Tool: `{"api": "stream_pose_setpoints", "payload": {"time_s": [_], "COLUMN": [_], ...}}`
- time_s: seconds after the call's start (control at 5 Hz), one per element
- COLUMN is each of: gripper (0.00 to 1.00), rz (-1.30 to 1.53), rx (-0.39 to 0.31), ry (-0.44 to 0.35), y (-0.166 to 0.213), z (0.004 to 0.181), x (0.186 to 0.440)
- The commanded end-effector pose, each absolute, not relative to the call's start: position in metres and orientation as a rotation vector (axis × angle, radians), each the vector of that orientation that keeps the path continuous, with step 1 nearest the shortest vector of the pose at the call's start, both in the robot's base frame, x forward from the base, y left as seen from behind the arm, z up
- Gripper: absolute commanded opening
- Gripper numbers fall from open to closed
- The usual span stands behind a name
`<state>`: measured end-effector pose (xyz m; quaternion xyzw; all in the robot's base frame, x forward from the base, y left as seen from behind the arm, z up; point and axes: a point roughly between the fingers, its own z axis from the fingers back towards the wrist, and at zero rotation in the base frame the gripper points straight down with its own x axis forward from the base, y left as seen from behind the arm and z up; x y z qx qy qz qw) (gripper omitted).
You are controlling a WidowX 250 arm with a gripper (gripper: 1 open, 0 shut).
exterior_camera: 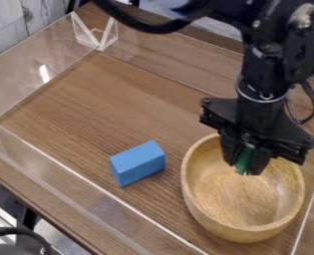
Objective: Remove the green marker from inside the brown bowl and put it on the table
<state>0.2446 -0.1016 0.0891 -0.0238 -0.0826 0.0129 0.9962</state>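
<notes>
Fingers of my gripper (250, 159) are squeezed tight on the green marker (248, 158), hanging over the brown bowl (212, 213) (blue block (138, 161) sits nearby on the table (106, 100)).

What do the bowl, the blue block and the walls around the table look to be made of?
Brown bowl: light wood with visible grain, matte finish. Blue block: uniform matte blue, likely foam or plastic; cannot tell which. Walls: clear acrylic-like sheet, see-through with bright edge glints.
</notes>
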Motion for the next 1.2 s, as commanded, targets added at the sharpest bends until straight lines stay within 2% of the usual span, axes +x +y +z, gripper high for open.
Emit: {"api": "stream_pose_setpoints", "payload": {"time_s": [0.0,0.6,0.8,1.0], "gripper": [0.0,0.0,0.0,0.0], "rz": [0.044,0.088,0.089,0.098], "rx": [-0.099,-0.157,-0.141,-0.121], "ry": [-0.218,-0.196,-0.205,-0.227], "y": [-0.102,-0.106,-0.097,-0.083], "z": [0.103,0.101,0.11,0.129], "x": [0.252,0.256,0.26,0.267]}}
